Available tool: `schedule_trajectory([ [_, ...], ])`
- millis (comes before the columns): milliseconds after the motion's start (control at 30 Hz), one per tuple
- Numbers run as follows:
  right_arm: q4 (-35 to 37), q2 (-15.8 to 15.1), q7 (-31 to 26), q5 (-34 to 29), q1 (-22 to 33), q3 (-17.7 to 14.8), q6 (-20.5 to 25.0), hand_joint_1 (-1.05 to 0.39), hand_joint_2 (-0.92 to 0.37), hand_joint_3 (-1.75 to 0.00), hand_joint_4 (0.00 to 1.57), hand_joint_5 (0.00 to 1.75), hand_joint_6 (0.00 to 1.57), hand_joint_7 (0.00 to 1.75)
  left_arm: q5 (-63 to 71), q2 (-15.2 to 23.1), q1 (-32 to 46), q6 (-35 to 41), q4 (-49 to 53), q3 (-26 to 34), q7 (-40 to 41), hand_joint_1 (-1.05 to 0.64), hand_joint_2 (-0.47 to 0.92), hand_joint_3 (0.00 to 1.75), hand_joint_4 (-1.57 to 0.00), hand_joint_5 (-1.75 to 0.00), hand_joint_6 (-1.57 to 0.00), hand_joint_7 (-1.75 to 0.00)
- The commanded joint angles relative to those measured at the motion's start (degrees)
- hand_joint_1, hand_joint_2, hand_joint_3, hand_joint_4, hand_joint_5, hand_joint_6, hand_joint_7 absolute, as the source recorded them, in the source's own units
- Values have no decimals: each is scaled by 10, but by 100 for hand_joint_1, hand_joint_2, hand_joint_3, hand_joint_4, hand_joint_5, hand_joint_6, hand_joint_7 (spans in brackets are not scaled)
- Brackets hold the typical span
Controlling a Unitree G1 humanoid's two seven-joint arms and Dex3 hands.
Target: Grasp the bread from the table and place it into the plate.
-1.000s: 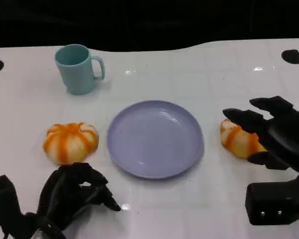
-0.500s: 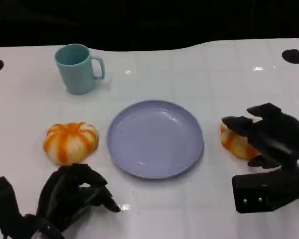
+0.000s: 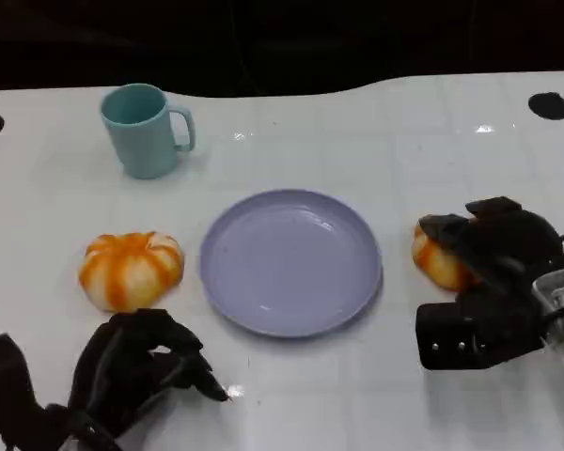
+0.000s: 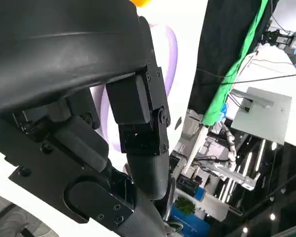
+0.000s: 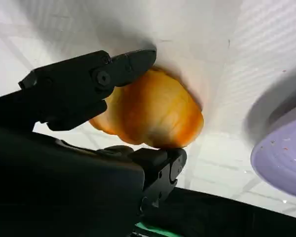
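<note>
Right robot hand (image 3: 493, 246) grips the bread (image 3: 434, 258), its long axis seemingly crosswise.

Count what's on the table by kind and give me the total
Round orange-and-white striped bread rolls: 2, one left of the plate, one under the right hand
Round lilac plastic plate: 1
Teal plastic mug: 1
Total: 4

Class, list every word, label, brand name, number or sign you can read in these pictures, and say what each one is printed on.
There is none to read.
The teal mug, the lavender plate, both orange breads and the white table carry no print.
The clutter of equipment behind the table in the left wrist view is too small and blurred to tell.
</note>
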Motion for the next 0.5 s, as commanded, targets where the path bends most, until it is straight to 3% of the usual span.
schedule_trajectory([
  [33,66,17,-82,22,-13,1,-39,-19,-90,-2,92,66,97,15,-3,6,8,8,-8,2,2,-105,60,0,-157,-60,-157,-37],
  [67,76,17,-98,23,-17,4,-51,-17,-91,-1,94,90,109,16,-3,6,8,6,-8,2,2,-105,59,0,-157,-60,-157,-37],
  [100,85,16,-115,21,-20,9,-60,-15,-91,-6,94,125,119,24,-1,6,8,4,-9,2,3,-105,60,0,-157,-60,-157,-37],
  [133,93,16,-133,19,-24,14,-65,-15,-91,-13,92,149,110,63,0,6,9,2,-9,2,3,-105,60,0,-157,-60,-157,-37],
  [167,99,16,-149,18,-27,18,-70,-16,-89,-22,93,164,92,117,1,7,9,1,-9,1,4,-105,60,0,-157,-60,-157,-37],
  [233,107,15,-171,19,-31,24,-78,-17,-88,-28,94,172,78,149,-1,7,8,2,-8,3,2,-105,60,0,-157,-60,-157,-37],
  [400,110,14,-213,26,-37,25,-98,-17,-77,-33,89,175,69,169,-1,8,7,4,-4,4,2,-105,60,0,-157,-60,-157,-37],
  [433,110,14,-227,28,-36,24,-103,-15,-73,-38,90,175,71,165,-1,8,7,3,-4,4,2,-105,60,0,-157,-60,-157,-37],
  [500,109,14,-253,25,-37,26,-110,-17,-70,-44,93,175,81,137,-1,8,8,0,-5,4,0,-105,60,0,-157,-60,-157,-37],
])
